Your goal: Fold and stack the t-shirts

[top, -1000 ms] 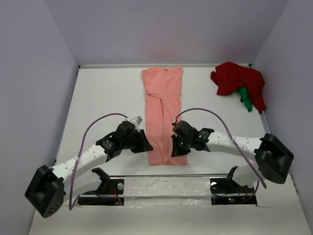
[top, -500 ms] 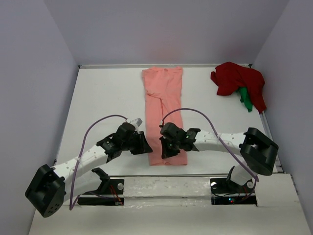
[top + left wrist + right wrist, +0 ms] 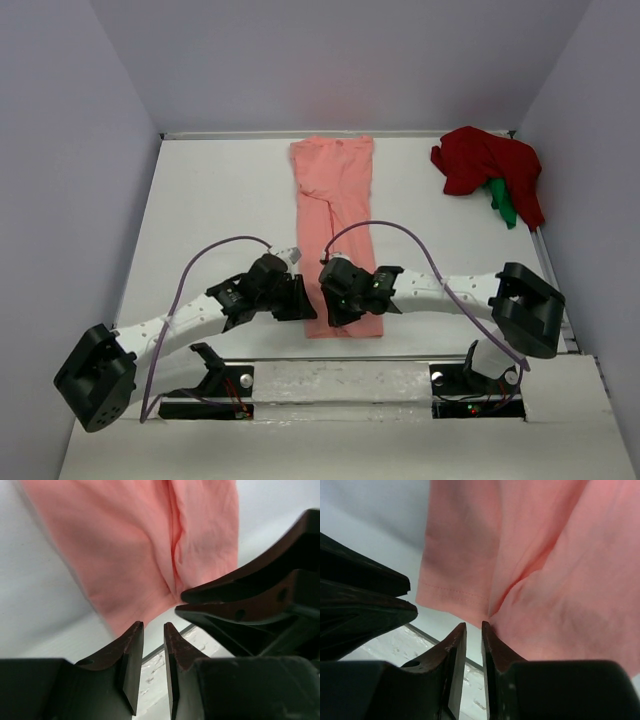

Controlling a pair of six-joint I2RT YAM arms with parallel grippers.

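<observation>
At the near 6 o'clock end of the white table, both white arms reach low and inward, elbows out, wrists converging on one spot. The left gripper sits at the 7 o'clock corner of the long salmon-pink cotton t-shirt, and the right gripper is over the hem just beside it.

In the left wrist view, the left gripper has its black wedge-shaped fingers pinched to a thin slit with nothing in them. They sit just off the cloth edge. The right wrist view shows the same for the right gripper: narrow slit, empty, tips at the stitched hem. It is unclear whether they touch it.

The salmon shirt lies flat as a narrow folded strip running from 12 to 6. It is soft and matte, with a lengthwise crease down the middle. A crumpled dark red t-shirt is heaped at 2 o'clock, well apart. A bright green cloth shirt pokes out from under it.
</observation>
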